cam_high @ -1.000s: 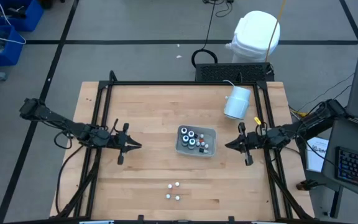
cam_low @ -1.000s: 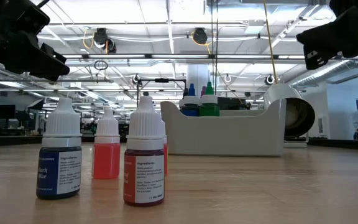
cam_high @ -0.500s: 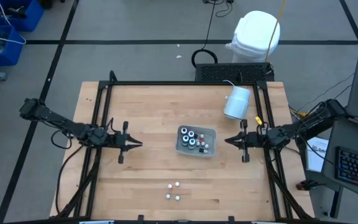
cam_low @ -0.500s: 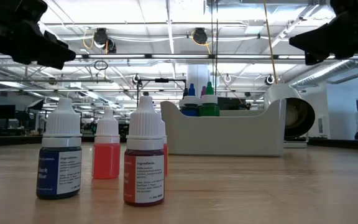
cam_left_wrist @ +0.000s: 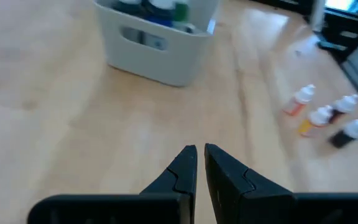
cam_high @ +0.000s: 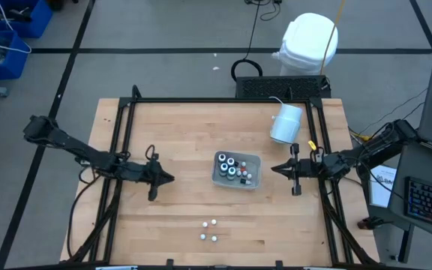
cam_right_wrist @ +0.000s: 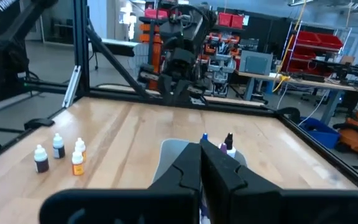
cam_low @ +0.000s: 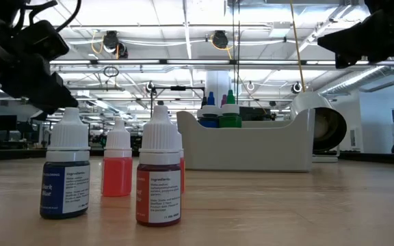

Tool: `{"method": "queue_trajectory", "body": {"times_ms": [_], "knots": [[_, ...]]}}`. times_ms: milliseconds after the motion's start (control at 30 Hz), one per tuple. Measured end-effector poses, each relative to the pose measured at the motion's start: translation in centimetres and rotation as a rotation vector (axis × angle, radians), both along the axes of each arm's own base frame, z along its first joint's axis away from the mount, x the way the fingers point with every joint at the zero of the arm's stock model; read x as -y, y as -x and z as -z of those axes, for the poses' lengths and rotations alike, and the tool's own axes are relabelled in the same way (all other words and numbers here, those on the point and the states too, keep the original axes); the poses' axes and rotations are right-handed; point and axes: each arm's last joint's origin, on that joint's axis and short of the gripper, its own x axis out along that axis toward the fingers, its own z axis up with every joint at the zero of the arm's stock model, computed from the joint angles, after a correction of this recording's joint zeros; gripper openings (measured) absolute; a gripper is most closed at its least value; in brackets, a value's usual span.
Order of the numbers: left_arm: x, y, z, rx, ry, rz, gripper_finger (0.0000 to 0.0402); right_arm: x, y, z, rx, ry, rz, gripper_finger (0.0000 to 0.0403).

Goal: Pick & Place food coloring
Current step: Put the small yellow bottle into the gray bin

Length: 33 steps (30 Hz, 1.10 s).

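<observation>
Several tiny white-capped food coloring bottles (cam_high: 209,230) stand upright on the wooden table near its front edge. They also show in the low view (cam_low: 159,176) and in the left wrist view (cam_left_wrist: 321,117). More bottles stand in the clear tray (cam_high: 237,169) at the table's middle. My left gripper (cam_high: 169,178) hangs shut and empty above the table, left of the tray. My right gripper (cam_high: 274,169) hangs shut and empty just right of the tray.
A big white cylinder (cam_high: 286,124) lies on its side at the far right of the table. A black frame (cam_high: 223,100) runs along the table's far, left and right edges. Bare wood lies between the tray and the loose bottles.
My left gripper has moved down, staying shut. My right gripper has shifted slightly up and toward the far edge. The bottles and tray have not moved.
</observation>
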Motion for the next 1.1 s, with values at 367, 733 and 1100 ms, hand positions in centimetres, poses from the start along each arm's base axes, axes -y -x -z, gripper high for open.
{"method": "queue_trajectory", "body": {"times_ms": [367, 733, 1100], "knots": [[6.3, -6.8, -3.2, 0.002, -0.078, 0.145, 0.0037, 0.0, 0.0, 0.7, -0.065, 0.047, -0.001, 0.0000], [13.3, -14.8, -5.6, -0.203, -0.363, 0.168, 0.0058, -0.1, 0.1, 0.7, -0.069, 0.050, -0.013, 0.0000], [14.7, -19.0, -6.5, -0.318, -0.365, 0.242, 0.0191, -0.1, 0.1, 0.5, -0.053, 0.052, -0.013, 0.0000]]}}
